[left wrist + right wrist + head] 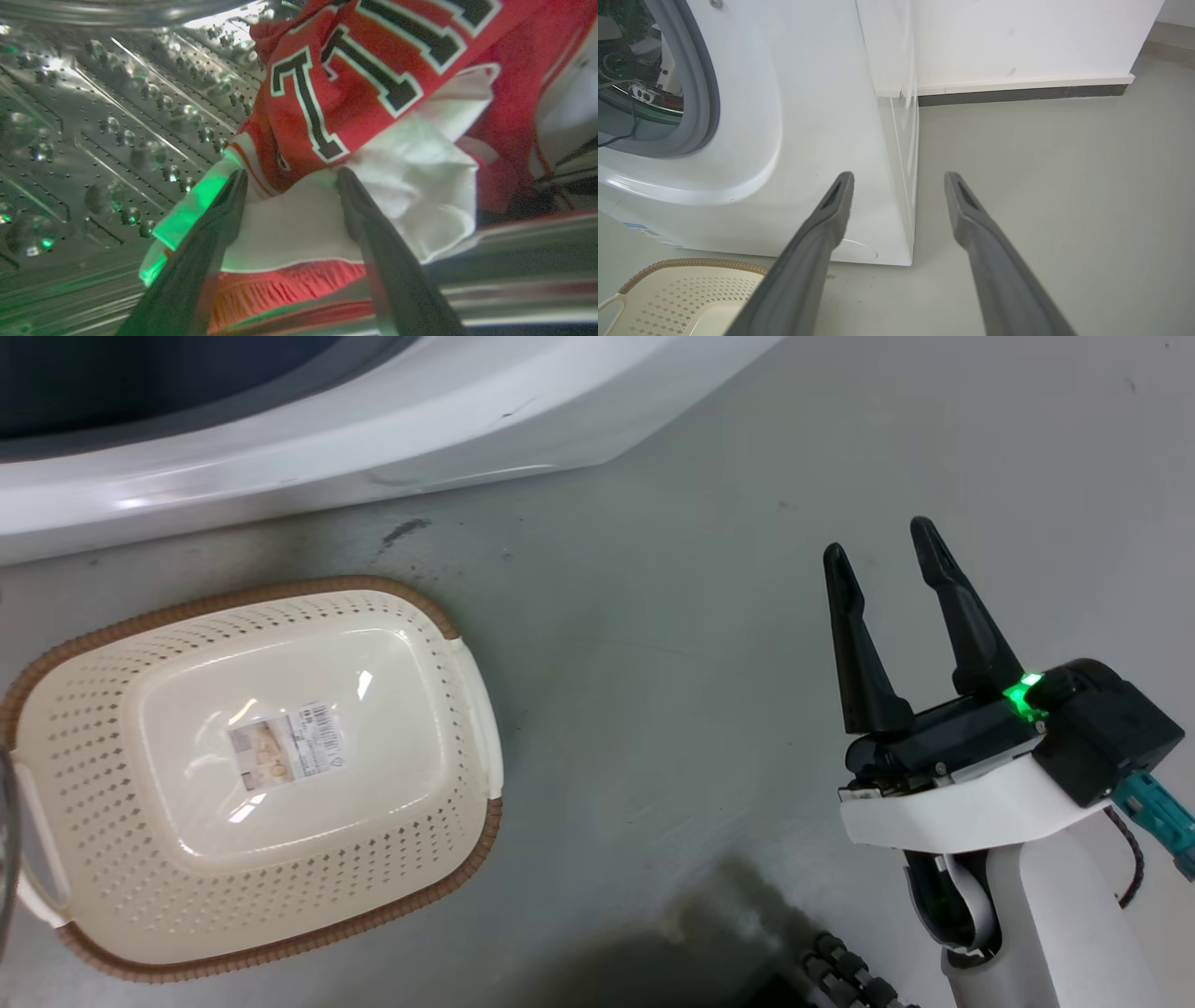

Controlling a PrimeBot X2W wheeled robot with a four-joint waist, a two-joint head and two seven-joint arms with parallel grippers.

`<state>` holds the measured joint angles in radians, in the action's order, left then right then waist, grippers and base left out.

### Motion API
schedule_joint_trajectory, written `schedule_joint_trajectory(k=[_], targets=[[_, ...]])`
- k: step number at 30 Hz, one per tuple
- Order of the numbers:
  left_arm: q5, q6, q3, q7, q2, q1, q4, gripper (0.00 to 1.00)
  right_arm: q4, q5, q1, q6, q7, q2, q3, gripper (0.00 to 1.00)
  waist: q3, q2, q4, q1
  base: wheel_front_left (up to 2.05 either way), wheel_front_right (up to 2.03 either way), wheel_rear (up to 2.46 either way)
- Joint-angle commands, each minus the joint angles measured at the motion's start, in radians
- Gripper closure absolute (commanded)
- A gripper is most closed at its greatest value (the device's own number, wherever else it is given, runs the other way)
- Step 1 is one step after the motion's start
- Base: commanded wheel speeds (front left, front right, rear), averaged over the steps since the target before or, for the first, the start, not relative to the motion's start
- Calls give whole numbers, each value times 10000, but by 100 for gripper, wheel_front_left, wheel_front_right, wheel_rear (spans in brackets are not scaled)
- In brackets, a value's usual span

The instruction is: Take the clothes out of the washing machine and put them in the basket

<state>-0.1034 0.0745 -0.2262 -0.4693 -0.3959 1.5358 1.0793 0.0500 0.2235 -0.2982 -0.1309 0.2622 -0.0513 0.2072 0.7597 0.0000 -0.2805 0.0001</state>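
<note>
Left wrist view: the bright red fabric jersey with white trim (pixel 364 112) lies dead ahead in the white washing machine's (pixel 808 116) perforated steel drum (pixel 117 116), its white fold between my left gripper's (pixel 292 172) wide-open jaws, ungripped. My right gripper (pixel 878 537), jaws apart and empty, hangs outside near the cream plastic basket (pixel 84 709).

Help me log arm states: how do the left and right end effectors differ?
The left end effector reaches inside the washing machine; the right end effector hangs outside it, over the floor. The left end effector has the clothes between its fingers; the right end effector has nothing. Both are open.
</note>
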Motion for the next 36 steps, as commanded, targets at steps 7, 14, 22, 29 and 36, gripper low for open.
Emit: schedule_joint_trajectory(k=[7,14,22,29,36], targets=[[-7,-69,-107,-1913,-316,117,1,96,66,289,-265,5,32,18,118,0,242,0,-307,-1,0,0,0],[54,-471,-125,-2134,-435,-328,-1049,100,-6,357,-379,5,32,16,52,0,127,0,-316,-1,0,0,0],[341,-1140,-37,885,-434,-1733,-2878,100,-206,152,-311,5,30,16,-143,0,-721,0,-31,-1,0,0,0],[1036,-1475,220,3542,62,-3103,-3133,100,-461,-246,136,5,31,12,-405,0,-2089,0,434,-1,0,0,0],[1891,-1223,509,5625,577,-4419,-2460,100,-748,-522,893,5,-24,12,-639,0,-3638,0,838,-1,0,0,0]])
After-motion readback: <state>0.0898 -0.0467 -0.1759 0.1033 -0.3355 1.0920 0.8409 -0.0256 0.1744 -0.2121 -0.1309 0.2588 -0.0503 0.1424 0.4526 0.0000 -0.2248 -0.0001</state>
